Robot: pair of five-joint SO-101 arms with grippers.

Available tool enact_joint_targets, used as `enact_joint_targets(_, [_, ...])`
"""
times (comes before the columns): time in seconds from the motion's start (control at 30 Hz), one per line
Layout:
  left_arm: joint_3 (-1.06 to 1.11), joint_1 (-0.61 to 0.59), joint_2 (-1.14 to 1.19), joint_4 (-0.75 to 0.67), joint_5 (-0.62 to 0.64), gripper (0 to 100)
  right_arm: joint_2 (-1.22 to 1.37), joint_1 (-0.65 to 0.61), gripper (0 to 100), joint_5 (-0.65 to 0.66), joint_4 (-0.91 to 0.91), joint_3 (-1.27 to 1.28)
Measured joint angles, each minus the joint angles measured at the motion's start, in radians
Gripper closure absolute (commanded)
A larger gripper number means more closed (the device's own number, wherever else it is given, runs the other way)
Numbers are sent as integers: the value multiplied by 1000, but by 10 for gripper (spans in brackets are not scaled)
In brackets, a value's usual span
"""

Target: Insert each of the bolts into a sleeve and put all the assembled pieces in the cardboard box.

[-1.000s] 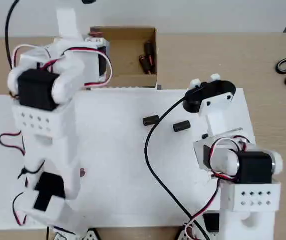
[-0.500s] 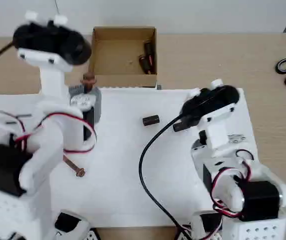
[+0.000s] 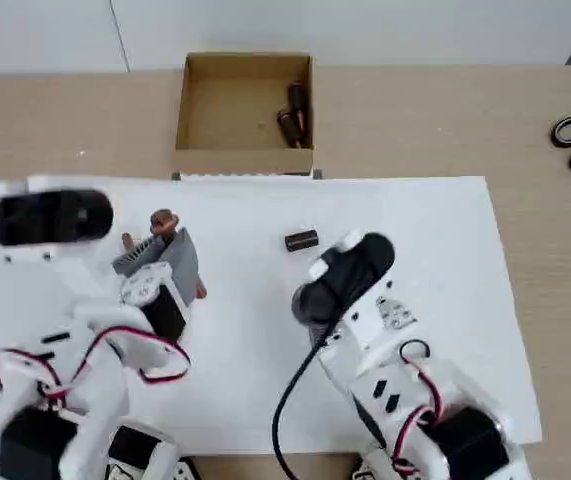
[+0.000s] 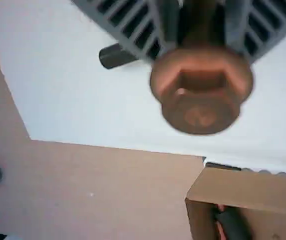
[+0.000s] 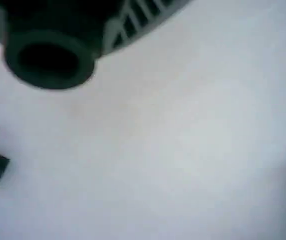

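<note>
Now the left gripper (image 4: 201, 30) clenches a bolt (image 4: 201, 90) nearer the cardboard box (image 3: 245, 160); the right gripper (image 5: 57, 22) grasps a sleeve (image 5: 49, 57) (bore open), farther from it, well apart.

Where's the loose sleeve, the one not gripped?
High view: the loose sleeve lies on the white sheet, on the near side of the cardboard box and apart from it, between the bolt on the left and the right arm.

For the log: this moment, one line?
left hand: bolt | right hand: sleeve | loose sleeve: on sheet | box: assembled pieces
</note>
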Motion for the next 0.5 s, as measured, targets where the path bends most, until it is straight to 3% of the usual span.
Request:
enact_joint_targets(0.17, [341,0,-310,-213,5,993,-124,-26,995,0,-20,120])
enact_joint_targets(0.27, [493,0,-474,-273,8,993,-184,-23,995,0,-23,189])
enact_joint_targets(0.5, [539,-14,-486,-334,183,993,-322,-28,995,0,-86,336])
